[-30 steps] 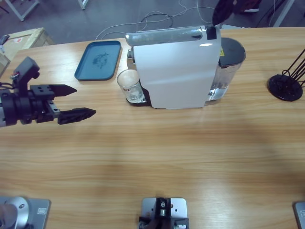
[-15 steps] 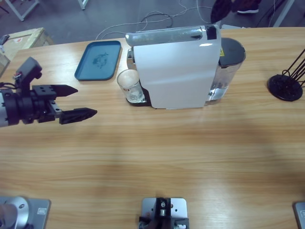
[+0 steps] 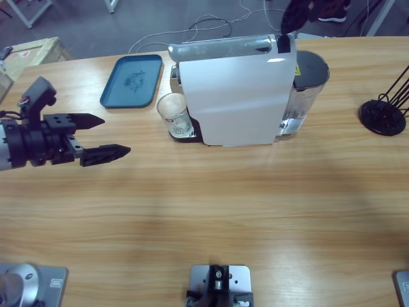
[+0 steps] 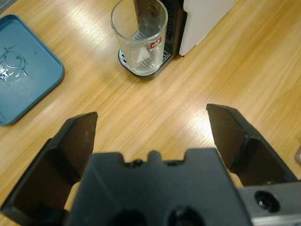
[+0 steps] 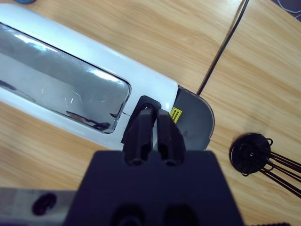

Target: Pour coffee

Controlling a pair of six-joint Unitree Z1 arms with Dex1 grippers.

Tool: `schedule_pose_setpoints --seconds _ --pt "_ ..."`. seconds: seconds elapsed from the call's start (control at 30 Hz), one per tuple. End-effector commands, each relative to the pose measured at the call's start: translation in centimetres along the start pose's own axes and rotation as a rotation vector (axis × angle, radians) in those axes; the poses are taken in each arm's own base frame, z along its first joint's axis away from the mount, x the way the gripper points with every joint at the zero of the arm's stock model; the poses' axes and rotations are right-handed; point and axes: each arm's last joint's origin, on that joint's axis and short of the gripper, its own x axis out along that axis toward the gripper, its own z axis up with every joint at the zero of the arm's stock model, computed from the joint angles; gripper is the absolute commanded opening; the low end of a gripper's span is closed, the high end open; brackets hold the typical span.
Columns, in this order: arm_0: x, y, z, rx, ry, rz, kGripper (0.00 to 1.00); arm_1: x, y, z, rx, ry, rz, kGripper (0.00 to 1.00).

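A clear drinking glass [image 3: 174, 114] [image 4: 139, 37] stands on the drip grate under the spout of the white coffee machine [image 3: 236, 96] [image 5: 70, 80]. No coffee shows in it. My left gripper [image 3: 115, 135] [image 4: 151, 113] hovers over the table to the left of the glass, open and holding nothing, aimed at the glass. My right gripper [image 3: 285, 32] [image 5: 150, 113] is shut, coming down from the top edge. Its tips rest on the black button [image 5: 143, 104] at the machine's top rear, beside the chrome lid.
A blue tray [image 3: 132, 80] [image 4: 23, 66] lies behind and left of the glass. The machine's grey water tank [image 3: 310, 83] [image 5: 190, 117] sits at its right end. A black wire stand [image 3: 383, 115] [image 5: 251, 153] is at the far right, with a cable [image 5: 225, 42] behind the machine.
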Motion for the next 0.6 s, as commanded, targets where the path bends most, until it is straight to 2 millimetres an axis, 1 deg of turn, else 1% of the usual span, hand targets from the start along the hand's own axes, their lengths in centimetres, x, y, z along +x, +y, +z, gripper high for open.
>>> schedule_pose_setpoints --seconds 0.03,0.1,0.13,0.17,0.2,0.23,0.27,0.3,0.33,0.37,0.4,0.53,0.6 --pt "1.0 -0.3 -1.3 -0.016 0.054 -0.03 0.987 4.9 1.5 -0.8 -0.048 0.119 0.009 0.0" --pt "1.0 -0.3 -1.3 -0.016 0.054 -0.03 0.987 4.5 1.5 -0.8 -0.046 0.109 0.008 0.0" --pt "1.0 -0.3 -1.2 -0.016 0.053 -0.03 0.987 3.8 1.4 -0.6 -0.043 0.086 0.007 0.0" --pt "1.0 -0.3 -1.2 -0.016 0.052 -0.029 0.987 2.5 1.2 -0.3 -0.038 0.043 0.005 0.0" --pt "0.9 -0.3 -1.2 -0.016 0.052 -0.028 0.987 0.5 1.2 0.0 -0.036 -0.015 0.007 0.0" --pt "0.9 -0.3 -1.2 -0.016 0.051 -0.028 0.987 -1.9 1.2 0.3 -0.037 -0.082 0.009 0.0" --pt "0.9 -0.3 -1.2 -0.016 0.051 -0.028 0.987 -4.3 1.3 0.3 -0.038 -0.145 0.011 0.145" --pt "0.9 -0.3 -1.2 -0.017 0.05 -0.029 0.987 -6.6 1.6 0.3 -0.04 -0.201 0.019 0.919" --pt "1.0 -0.3 -1.2 -0.017 0.048 -0.029 0.987 -7.7 1.8 0.1 -0.038 -0.218 0.026 1.0" --pt "1.0 -0.3 -1.1 -0.017 0.043 -0.028 0.987 -8.2 2.0 -0.1 -0.031 -0.215 0.033 1.0" --pt "1.0 -0.2 -1.0 -0.017 0.041 -0.028 0.987 -8.0 2.2 -0.5 -0.027 -0.192 0.037 1.0" --pt "0.8 -0.3 -0.9 -0.016 0.028 -0.029 0.987 -6.3 2.8 -1.9 0.012 -0.091 0.058 1.0" --pt "0.5 -0.3 -0.9 -0.016 0.018 -0.03 0.987 -5.9 2.8 -2.3 0.018 -0.064 0.052 1.0"
